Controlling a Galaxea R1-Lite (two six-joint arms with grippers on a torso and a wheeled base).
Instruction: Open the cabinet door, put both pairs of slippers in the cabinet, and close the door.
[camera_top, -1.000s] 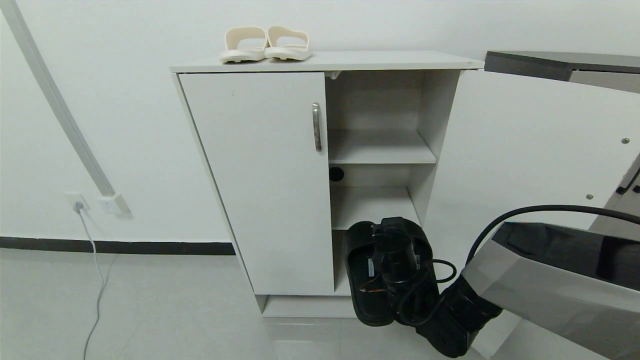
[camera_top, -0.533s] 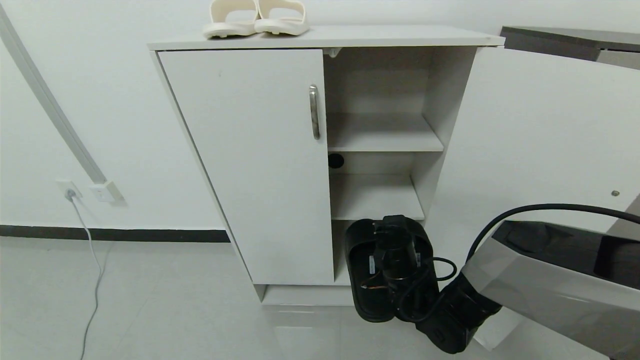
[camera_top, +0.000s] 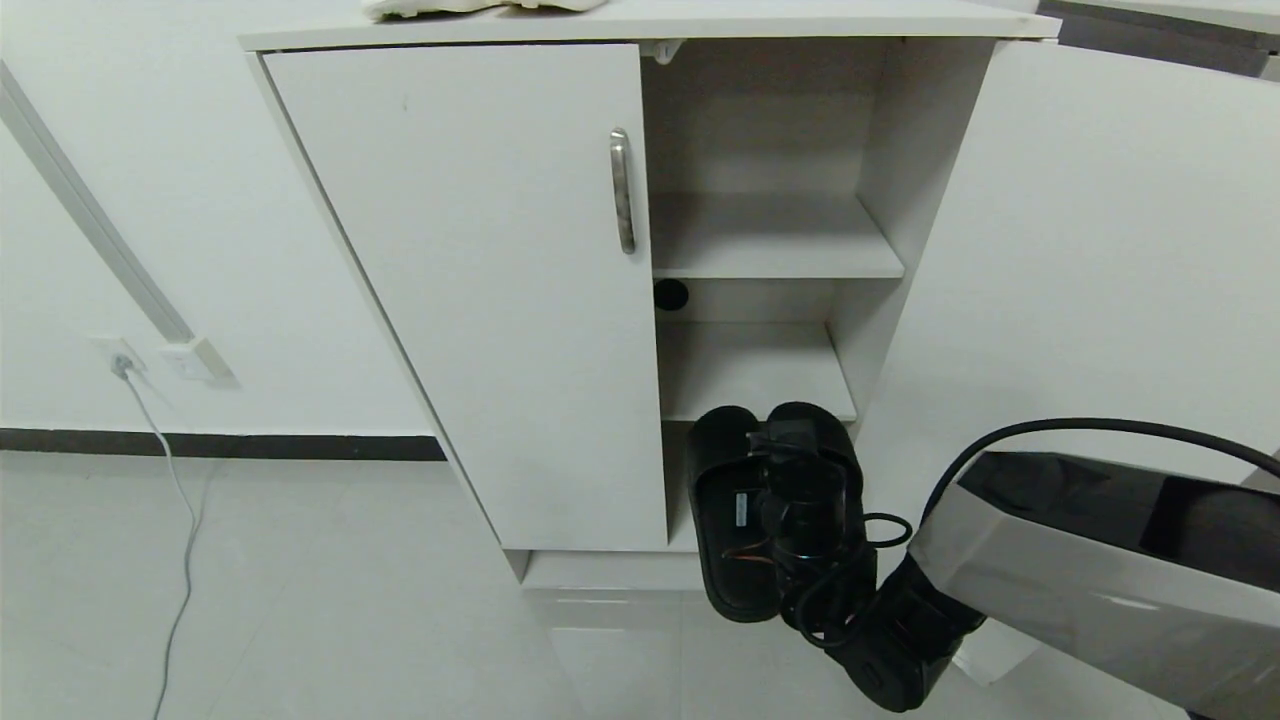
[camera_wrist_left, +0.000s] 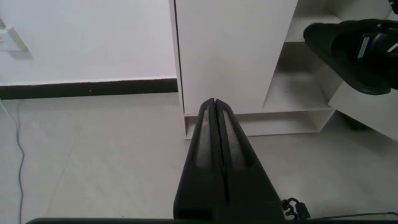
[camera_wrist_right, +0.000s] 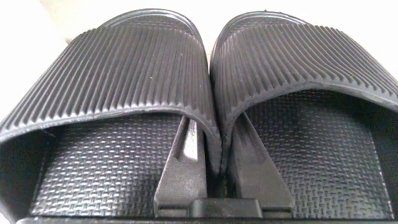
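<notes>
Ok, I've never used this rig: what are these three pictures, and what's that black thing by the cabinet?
The wide picture is from the robot's head, looking down at a cabinet whose right door stands open. The other two come from cameras on each wrist. The black thing is a pair of black slippers, pinched together by the right gripper: its wrist camera shows one of its fingers inside each slipper. They hang at the lowest compartment's opening. The left gripper is shut, empty, above the floor. A cream pair lies on the cabinet top.
</notes>
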